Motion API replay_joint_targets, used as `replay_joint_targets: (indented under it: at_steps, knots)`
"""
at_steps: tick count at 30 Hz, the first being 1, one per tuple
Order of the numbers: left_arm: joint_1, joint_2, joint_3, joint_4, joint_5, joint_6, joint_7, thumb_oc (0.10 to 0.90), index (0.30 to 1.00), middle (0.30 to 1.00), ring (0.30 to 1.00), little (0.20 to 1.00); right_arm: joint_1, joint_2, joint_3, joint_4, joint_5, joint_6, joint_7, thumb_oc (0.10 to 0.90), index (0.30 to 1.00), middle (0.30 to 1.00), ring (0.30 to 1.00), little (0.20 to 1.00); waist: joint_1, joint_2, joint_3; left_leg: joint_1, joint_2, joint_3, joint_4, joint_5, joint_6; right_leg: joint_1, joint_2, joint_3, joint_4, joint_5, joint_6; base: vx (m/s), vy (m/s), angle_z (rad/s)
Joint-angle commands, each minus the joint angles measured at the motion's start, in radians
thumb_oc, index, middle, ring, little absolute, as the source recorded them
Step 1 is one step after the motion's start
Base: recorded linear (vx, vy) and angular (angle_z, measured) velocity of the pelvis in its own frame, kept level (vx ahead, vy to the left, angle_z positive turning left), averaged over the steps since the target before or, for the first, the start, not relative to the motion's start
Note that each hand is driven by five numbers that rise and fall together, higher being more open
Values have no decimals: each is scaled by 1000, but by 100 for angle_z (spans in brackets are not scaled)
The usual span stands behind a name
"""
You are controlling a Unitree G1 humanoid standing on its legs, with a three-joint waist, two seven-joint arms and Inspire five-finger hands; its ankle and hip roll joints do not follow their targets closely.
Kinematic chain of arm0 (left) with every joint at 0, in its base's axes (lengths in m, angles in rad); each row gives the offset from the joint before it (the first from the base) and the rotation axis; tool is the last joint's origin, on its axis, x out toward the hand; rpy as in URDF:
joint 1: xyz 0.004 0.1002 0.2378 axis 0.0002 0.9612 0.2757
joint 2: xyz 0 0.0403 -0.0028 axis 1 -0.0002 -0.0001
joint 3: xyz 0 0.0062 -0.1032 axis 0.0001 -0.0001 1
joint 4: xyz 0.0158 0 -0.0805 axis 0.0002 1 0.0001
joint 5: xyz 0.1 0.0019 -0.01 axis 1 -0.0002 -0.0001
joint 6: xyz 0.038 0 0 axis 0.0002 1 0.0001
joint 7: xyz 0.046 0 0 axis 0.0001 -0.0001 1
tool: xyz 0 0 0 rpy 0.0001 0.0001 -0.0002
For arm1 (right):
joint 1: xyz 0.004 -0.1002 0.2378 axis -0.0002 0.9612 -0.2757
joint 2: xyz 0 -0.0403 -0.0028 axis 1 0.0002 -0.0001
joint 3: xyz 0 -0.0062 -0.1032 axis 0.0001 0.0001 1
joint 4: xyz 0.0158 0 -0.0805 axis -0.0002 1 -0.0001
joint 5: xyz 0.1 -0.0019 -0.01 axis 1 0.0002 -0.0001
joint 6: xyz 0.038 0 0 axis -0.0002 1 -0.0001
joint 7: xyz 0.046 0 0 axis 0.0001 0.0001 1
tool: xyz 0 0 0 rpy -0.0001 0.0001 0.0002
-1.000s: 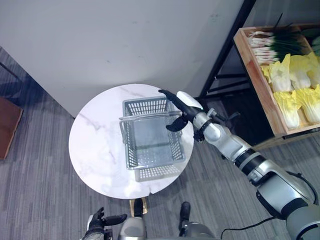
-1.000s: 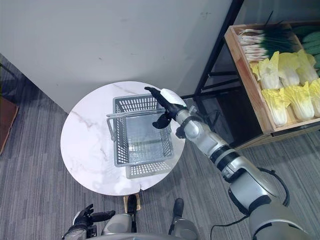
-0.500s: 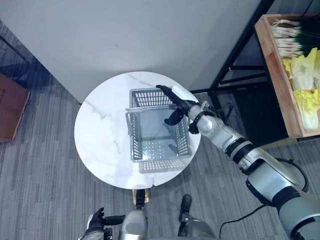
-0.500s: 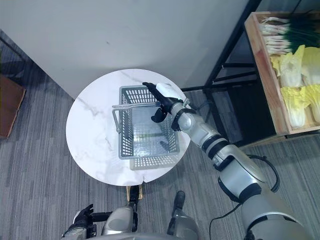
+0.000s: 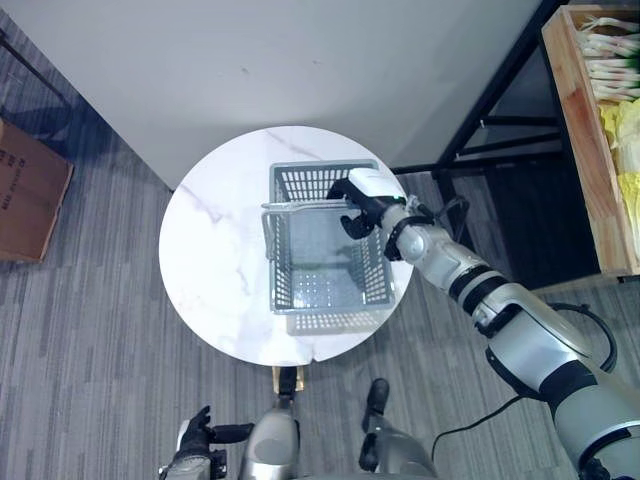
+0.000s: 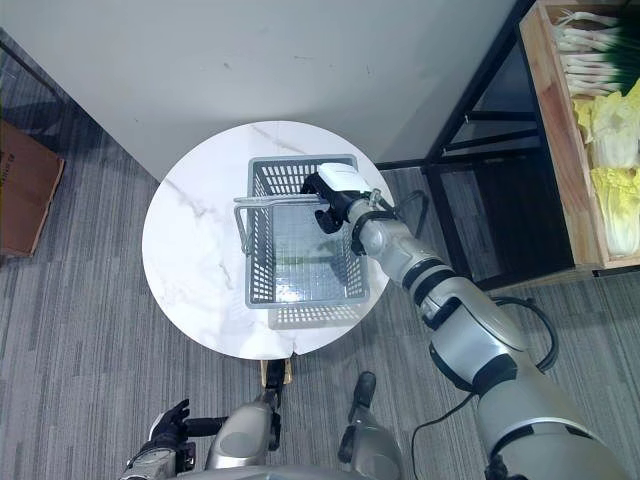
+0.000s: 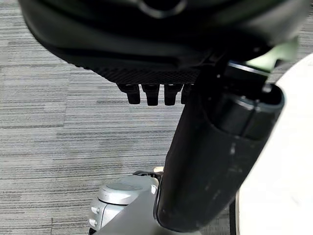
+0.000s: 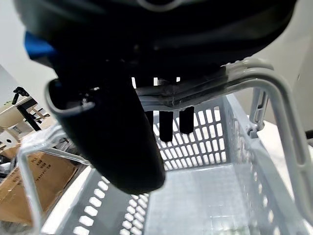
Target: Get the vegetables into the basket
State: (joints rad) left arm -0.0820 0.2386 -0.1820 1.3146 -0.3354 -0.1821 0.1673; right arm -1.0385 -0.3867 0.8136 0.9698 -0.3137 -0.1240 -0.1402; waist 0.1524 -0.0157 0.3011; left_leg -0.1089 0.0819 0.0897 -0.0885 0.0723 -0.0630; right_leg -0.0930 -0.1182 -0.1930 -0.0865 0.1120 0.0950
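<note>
A cardboard box (image 5: 30,190) is lying on the floor, far to the left of everything. The left hand (image 5: 198,440) is hanging well above the floor with relaxed, empty fingers. The grey plastic basket (image 5: 325,290) is standing on the round marble table (image 5: 215,260), and the right hand (image 5: 360,200) is curling its fingers around the basket handle (image 5: 300,205). The napa cabbages (image 6: 615,165) and scallions (image 6: 590,65) are lying in the wooden crate (image 6: 552,130), well apart to the right of this hand.
</note>
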Motion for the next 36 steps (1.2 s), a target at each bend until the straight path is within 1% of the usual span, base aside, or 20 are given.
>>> replay_joint_targets:
  at_steps: [1,6,7,8,9,11,12,13,14,15,16,17,18,20,21,22,30,33,35,36]
  knots:
    - [-20,35,-58,41,-11,-18,24,900,1000,1000,1000,1000,-100,-17,36,75,-16,-1,-8,400,300,300,300,300,6,-23,-17,0,35,10,1,20,-70,-8,-125,41,-1,45,111,0,0,0]
    - [-20,30,-66,40,7,-14,17,900,1000,1000,1000,1000,-91,-58,47,64,-29,-6,-3,400,300,300,300,300,-1,-24,-25,13,39,15,1,16,-70,-1,-124,45,-1,42,111,0,0,0]
    - [-18,28,-62,40,13,-10,13,900,1000,1000,1000,1000,-81,-79,47,25,-25,-11,-3,400,300,300,300,300,-7,-28,-33,23,41,21,1,12,-71,4,-123,48,-1,39,111,0,0,0]
    - [-18,28,-62,40,13,-10,13,900,1000,1000,1000,1000,-80,-80,47,24,-25,-11,-2,400,300,300,300,300,-6,-28,-33,23,41,21,1,12,-71,4,-123,48,-1,39,111,31,-12,-2]
    - [-10,33,-47,53,32,1,3,900,1000,1000,1000,1000,-64,-116,31,-71,-14,-18,2,400,300,300,300,300,-17,-34,-41,37,45,27,1,7,-72,11,-121,54,-1,35,110,31,-9,-6]
    - [-8,35,-28,62,43,6,6,900,1000,1000,1000,1000,-45,-153,35,-183,-9,-25,12,400,300,300,300,300,-25,-42,-53,51,48,34,1,1,-73,17,-120,59,-1,30,109,44,-15,-8]
    - [-7,35,-22,64,47,10,1,900,1000,1000,1000,1000,-38,-173,29,-235,1,-30,18,400,300,300,300,300,-31,-45,-58,56,48,37,1,-1,-73,21,-119,62,-1,29,109,27,-13,-10]
    - [-7,35,-23,64,47,10,1,900,1000,1000,1000,1000,-36,-175,28,-238,2,-29,20,400,300,300,300,300,-30,-45,-58,57,48,37,1,-1,-73,22,-119,62,-1,29,109,27,-15,-12]
    - [-1,35,-11,64,51,13,-1,900,1000,1000,1000,1000,-25,-202,24,-303,7,-34,28,400,300,300,300,300,-36,-48,-64,64,50,41,1,-3,-74,26,-119,64,-1,27,108,37,-18,-14]
    - [5,36,9,62,57,18,-6,900,1000,1000,1000,1000,-4,-252,15,-430,34,-47,53,400,300,300,300,300,-47,-51,-75,77,52,48,1,-8,-74,35,-116,66,-1,22,108,52,-23,-16]
    - [10,36,19,61,62,20,-11,900,1000,1000,1000,1000,8,-278,3,-484,56,-57,66,400,300,300,300,300,-56,-53,-81,85,53,52,1,-10,-75,39,-116,67,-1,20,108,35,-16,-9]
    - [10,36,17,61,63,20,-11,900,1000,1000,1000,1000,11,-281,1,-489,56,-55,68,400,300,300,300,300,-55,-53,-81,86,53,52,1,-11,-75,41,-116,67,-1,19,108,41,-8,-3]
    - [18,35,28,59,73,24,-16,900,1000,1000,1000,1000,48,-311,-22,-572,98,-70,85,400,300,300,300,300,-65,-53,-91,97,55,57,1,-14,-75,48,-116,68,-1,16,107,0,0,0]
    - [23,35,33,59,77,25,-18,900,1000,1000,1000,1000,71,-325,-37,-613,122,-76,98,400,300,300,300,300,-68,-53,-94,102,56,58,1,-15,-75,53,-115,68,-1,14,107,35,-9,-8]
    - [31,32,43,58,84,28,-22,900,1000,1000,1000,1000,114,-349,-66,-690,172,-88,121,400,300,300,300,300,-79,-51,-104,113,56,62,1,-18,-76,61,-114,68,-1,11,106,41,-13,-12]
    - [34,32,46,57,89,31,-25,900,1000,1000,1000,1000,128,-363,-74,-725,188,-90,133,400,300,300,300,300,-82,-51,-107,118,57,64,1,-19,-77,65,-114,69,-1,10,107,41,-14,-10]
    - [66,22,61,52,112,41,-43,900,1000,1000,1000,1000,249,-441,-152,-896,291,-112,187,400,300,300,300,300,-104,-43,-128,149,59,77,1,-26,-74,87,-111,75,-1,0,107,22,-8,-6]
    - [76,15,67,52,121,45,-46,900,1000,1000,1000,1000,306,-459,-205,-943,336,-121,189,400,300,300,300,300,-112,-40,-134,158,60,84,1,-28,-74,93,-110,76,-1,-3,107,4,-2,-1]
    - [87,7,73,53,131,45,-51,900,1000,1000,1000,1000,369,-468,-268,-994,380,-135,189,400,300,300,300,300,-122,-34,-139,167,62,91,1,-30,-74,96,-108,81,-1,-4,107,14,-11,-8]
    - [90,6,73,53,135,46,-53,900,1000,1000,1000,1000,383,-472,-281,-1007,379,-136,189,400,300,300,300,300,-125,-33,-140,169,63,93,1,-31,-74,96,-108,83,-1,-5,107,14,-17,-6]
